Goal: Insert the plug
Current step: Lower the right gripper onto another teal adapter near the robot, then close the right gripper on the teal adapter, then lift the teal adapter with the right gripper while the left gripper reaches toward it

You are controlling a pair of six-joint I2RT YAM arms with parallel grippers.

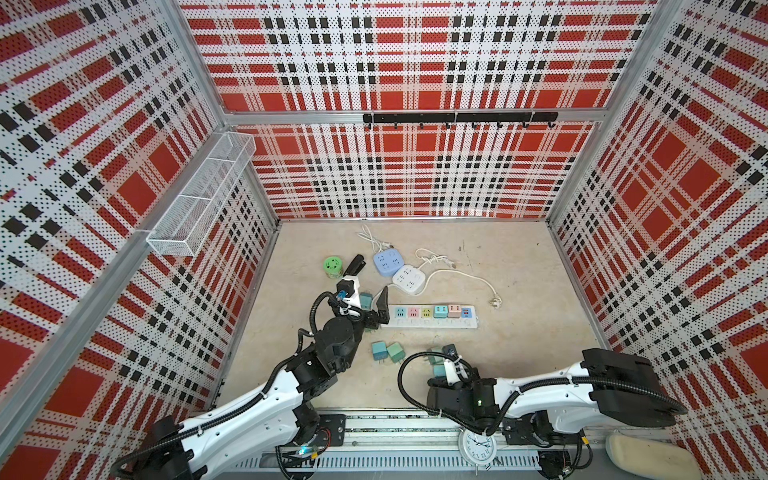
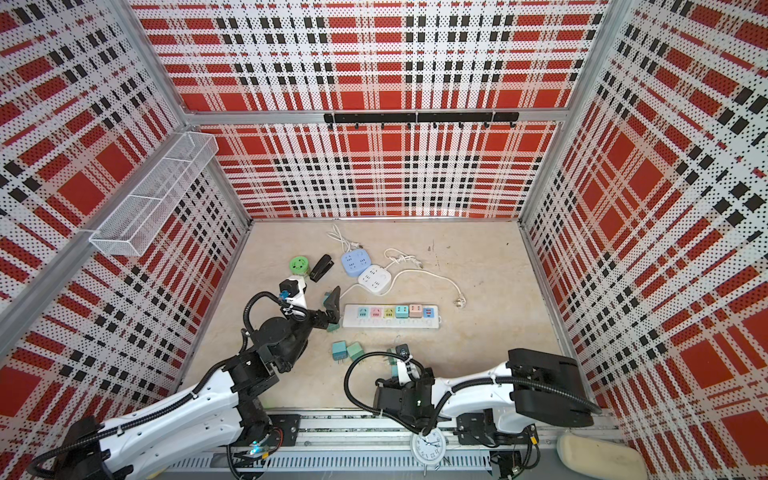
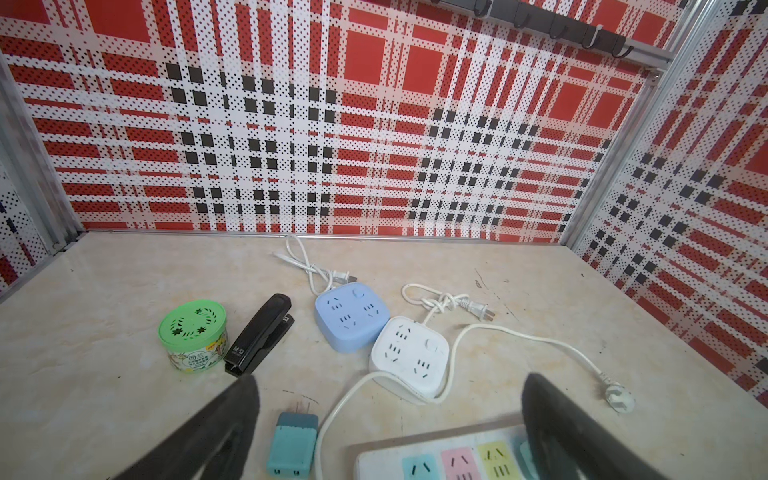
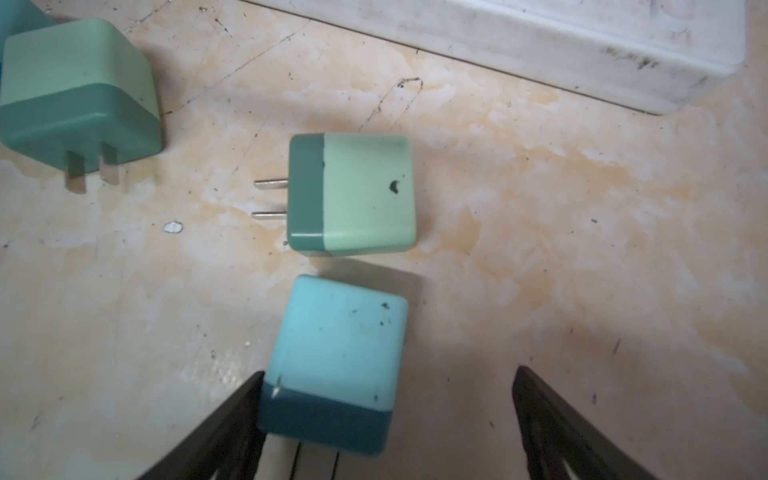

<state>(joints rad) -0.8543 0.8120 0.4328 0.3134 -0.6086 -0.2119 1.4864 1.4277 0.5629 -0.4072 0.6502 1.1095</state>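
Here, you look down into a plaid-walled cell where two arms reach over a pale marbled table (image 1: 519, 291). Your right gripper (image 4: 388, 372) is low over the near part of the table, its jaws spread wide and clamped on nothing. In the right wrist view a light blue plug (image 4: 332, 365) lies on the table between them, touching one finger (image 4: 232, 419) and clear of the other, with its dark teal base toward the wrist. Just beyond it a pale green plug (image 4: 351, 193) lies on its side, and a second green plug (image 4: 79, 91) rests farther off. The white power strip (image 1: 432, 322), with its row of coloured sockets, lies across the middle of the table, apart from all these plugs. Your left gripper (image 3: 392, 381) hangs at the strip's left end, fully spread and empty. In the left wrist view a teal plug (image 3: 293, 444) lies flat on the table between its fingers, touching neither. Beyond it are a blue socket cube (image 3: 351, 318) just beside a white socket cube (image 3: 409, 353), a black stapler (image 3: 259, 332) and a round green tin (image 3: 193, 332).
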